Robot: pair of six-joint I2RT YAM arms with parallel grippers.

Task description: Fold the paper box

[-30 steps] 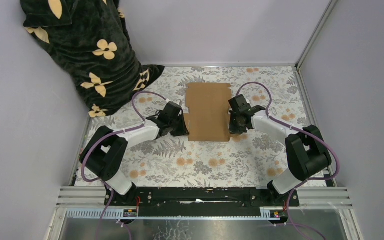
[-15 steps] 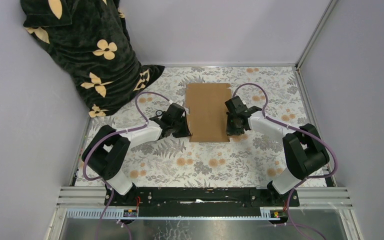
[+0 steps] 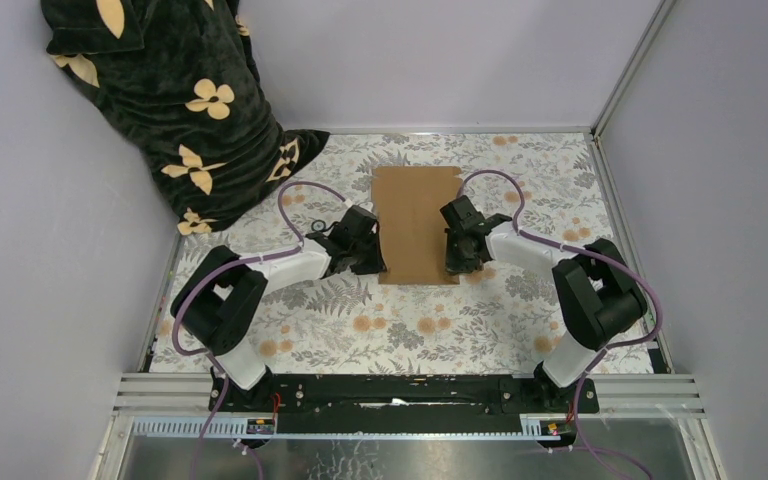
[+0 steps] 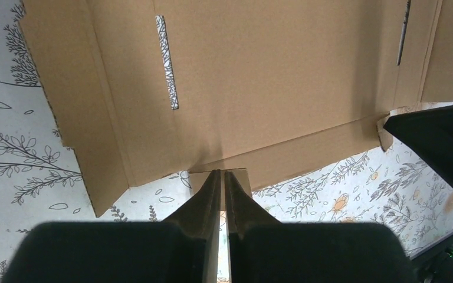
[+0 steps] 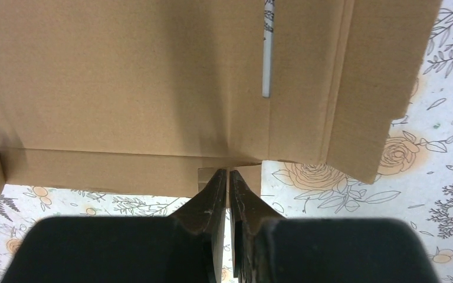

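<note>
The paper box (image 3: 416,222) is a plain brown cardboard sheet on the floral table, its side flaps lying flat. My left gripper (image 3: 372,252) is at its left edge and shut on a small cardboard tab (image 4: 239,177), with the sheet (image 4: 271,76) spreading beyond the tips. My right gripper (image 3: 454,250) is at the right edge and shut on a small tab (image 5: 243,177), the sheet (image 5: 124,76) ahead of it. Narrow slots (image 4: 167,62) (image 5: 266,56) show in the panels.
A dark cloth with yellow flowers (image 3: 175,100) lies heaped at the back left, off the sheet. Grey walls close the back and sides. A metal rail (image 3: 410,390) runs along the near edge by the arm bases.
Both grippers have moved inward toward each other, carrying the small tabs in. The sheet looks narrower from above than a second ago.
</note>
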